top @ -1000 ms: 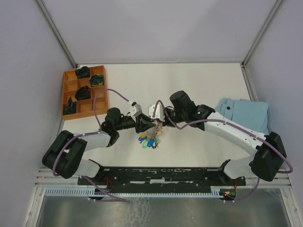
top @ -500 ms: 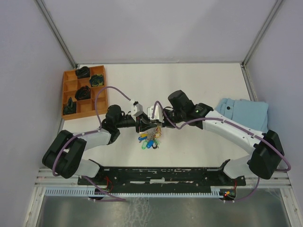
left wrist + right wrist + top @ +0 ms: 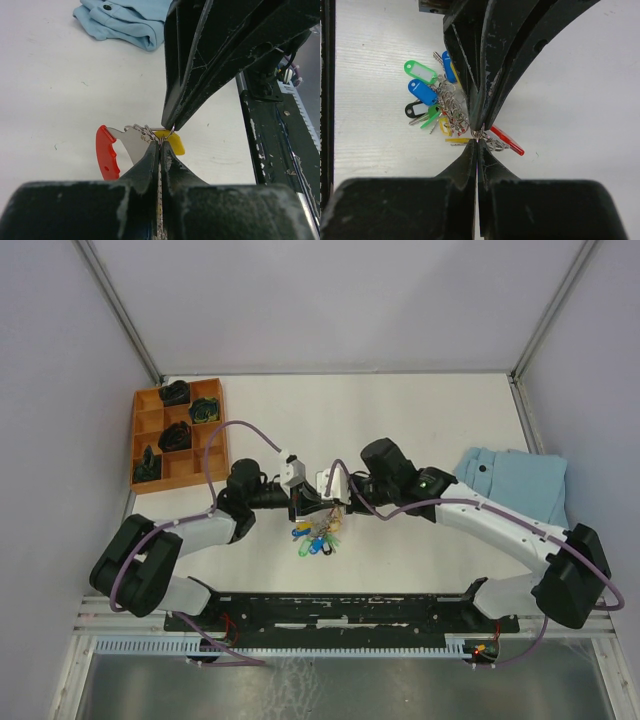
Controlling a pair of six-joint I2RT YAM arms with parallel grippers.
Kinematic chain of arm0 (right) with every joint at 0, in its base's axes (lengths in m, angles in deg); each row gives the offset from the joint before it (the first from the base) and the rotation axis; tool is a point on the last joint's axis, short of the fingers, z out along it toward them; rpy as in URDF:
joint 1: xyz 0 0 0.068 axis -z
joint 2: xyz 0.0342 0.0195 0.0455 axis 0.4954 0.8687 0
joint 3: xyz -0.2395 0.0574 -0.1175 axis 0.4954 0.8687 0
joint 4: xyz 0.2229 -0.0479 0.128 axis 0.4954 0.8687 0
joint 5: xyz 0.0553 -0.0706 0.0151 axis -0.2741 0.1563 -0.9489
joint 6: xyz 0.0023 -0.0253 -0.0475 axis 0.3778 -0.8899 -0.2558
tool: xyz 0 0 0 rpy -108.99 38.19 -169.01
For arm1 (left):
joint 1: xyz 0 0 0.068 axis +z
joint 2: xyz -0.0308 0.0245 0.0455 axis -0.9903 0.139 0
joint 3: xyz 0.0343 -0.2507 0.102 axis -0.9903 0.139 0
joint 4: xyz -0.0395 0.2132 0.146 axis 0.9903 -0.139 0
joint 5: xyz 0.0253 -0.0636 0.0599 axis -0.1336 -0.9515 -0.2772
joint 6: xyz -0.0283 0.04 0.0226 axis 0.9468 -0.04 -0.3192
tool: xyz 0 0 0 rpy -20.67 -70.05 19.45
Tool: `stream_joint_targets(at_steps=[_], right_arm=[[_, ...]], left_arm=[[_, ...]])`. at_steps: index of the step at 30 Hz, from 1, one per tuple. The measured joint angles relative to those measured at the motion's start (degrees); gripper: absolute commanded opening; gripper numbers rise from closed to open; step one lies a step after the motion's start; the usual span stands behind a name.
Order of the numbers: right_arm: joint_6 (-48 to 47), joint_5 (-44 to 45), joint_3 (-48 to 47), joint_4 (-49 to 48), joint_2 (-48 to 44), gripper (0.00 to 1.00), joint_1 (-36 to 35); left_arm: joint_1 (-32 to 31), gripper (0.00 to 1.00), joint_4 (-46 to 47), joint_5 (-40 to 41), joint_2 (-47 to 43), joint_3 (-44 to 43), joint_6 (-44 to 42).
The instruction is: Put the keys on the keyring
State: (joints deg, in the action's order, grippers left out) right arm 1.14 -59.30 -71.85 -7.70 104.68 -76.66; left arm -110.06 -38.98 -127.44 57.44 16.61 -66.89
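The keys (image 3: 318,538), with blue, green, yellow and red tags, hang in a bunch above the white table between my two grippers. The right wrist view shows a green tag (image 3: 420,71), a blue tag (image 3: 422,91) and a red tag (image 3: 507,141) around the grey chain of the keyring (image 3: 451,107). My left gripper (image 3: 159,146) is shut, with a thin toothed silver key blade edge-on between its jaws. My right gripper (image 3: 477,141) is shut tip to tip against it, pinching a small ring (image 3: 479,133) of the keyring. A red-tagged key (image 3: 107,152) and a yellow tag (image 3: 172,141) hang just beyond the tips.
An orange compartment tray (image 3: 141,428) holding dark items stands at the far left. A folded light-blue cloth (image 3: 515,480) lies at the right. The black mounting rail (image 3: 350,608) runs along the near edge.
My left gripper has closed its jaws on the key blade. Both arms shifted slightly over the bunch; the right gripper stayed shut.
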Motion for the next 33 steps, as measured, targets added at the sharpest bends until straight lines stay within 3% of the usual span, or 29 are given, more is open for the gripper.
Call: stream_joint_targets(at_steps=[11, 31, 33], right_arm=[[4.3, 2.1, 8.7, -10.9, -4.4, 0.01, -0.2], [9.8, -0.6, 11.1, -21.6, 3.3, 0.01, -0.2], [9.7, -0.4, 11.1, -21.7, 3.1, 0.01, -0.2]], left_arm=[[-0.6, 0.03, -1.7, 6.1, -1.9, 0.1, 2.2], [0.2, 0.03, 6.1, 15.5, -2.4, 5.4, 11.5], [0.2, 0.07, 6.9, 15.9, -2.4, 5.5, 11.7]])
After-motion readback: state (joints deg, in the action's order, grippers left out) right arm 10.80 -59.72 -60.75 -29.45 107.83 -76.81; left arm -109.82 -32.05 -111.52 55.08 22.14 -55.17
